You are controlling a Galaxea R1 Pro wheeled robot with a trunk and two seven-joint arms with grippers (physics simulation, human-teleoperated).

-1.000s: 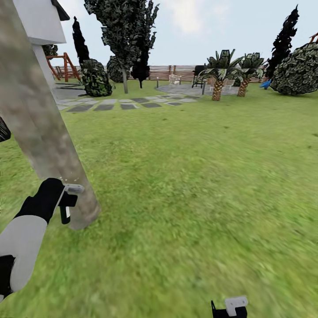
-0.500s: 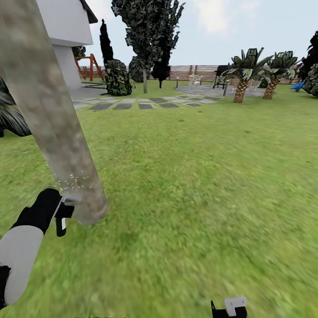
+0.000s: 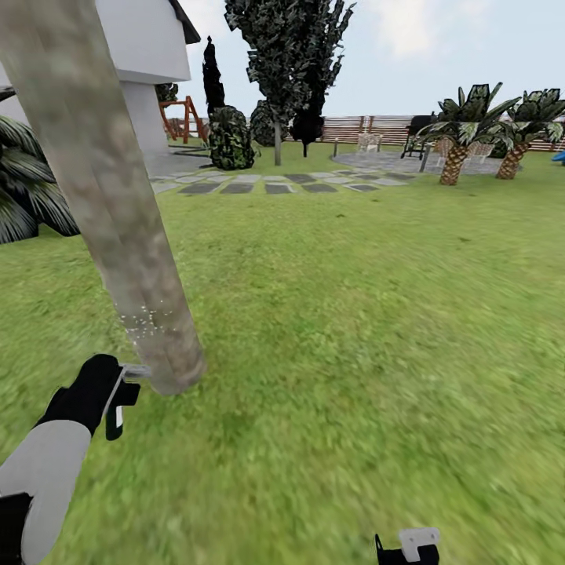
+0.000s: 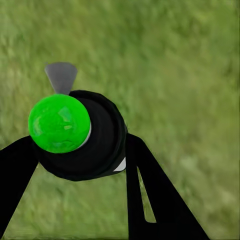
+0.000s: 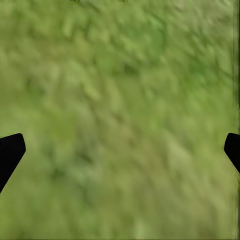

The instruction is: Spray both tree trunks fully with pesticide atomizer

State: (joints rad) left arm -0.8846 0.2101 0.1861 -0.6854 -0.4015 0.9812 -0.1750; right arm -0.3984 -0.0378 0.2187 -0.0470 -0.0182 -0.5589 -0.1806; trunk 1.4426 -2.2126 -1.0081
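A thick tree trunk (image 3: 118,212) of mottled grey-brown bark leans across the left of the head view and meets the grass floor (image 3: 353,329). My left gripper (image 3: 103,390) is shut on the pesticide atomizer (image 3: 120,395), just beside the trunk's base, with the grey nozzle pointing at the bark. Fine white spray specks (image 3: 145,322) dot the lower trunk. In the left wrist view the atomizer (image 4: 100,140) is a black body with a green ball, clamped between the black fingers (image 4: 150,195). My right gripper (image 3: 408,548) hangs open over the grass, fingertips (image 5: 10,150) wide apart.
A white house (image 3: 133,71) and a dark palm bush (image 3: 27,188) stand at the left behind the trunk. Grey paving stones (image 3: 259,187), dark narrow trees (image 3: 286,71), short palms (image 3: 463,133) and the slatted fence (image 3: 384,125) lie far off. Open lawn stretches ahead and to the right.
The camera has swung left, so the whole scene has slid right. My left gripper with the atomizer now sits lower against the trunk's base, and the spray specks lie higher up the bark.
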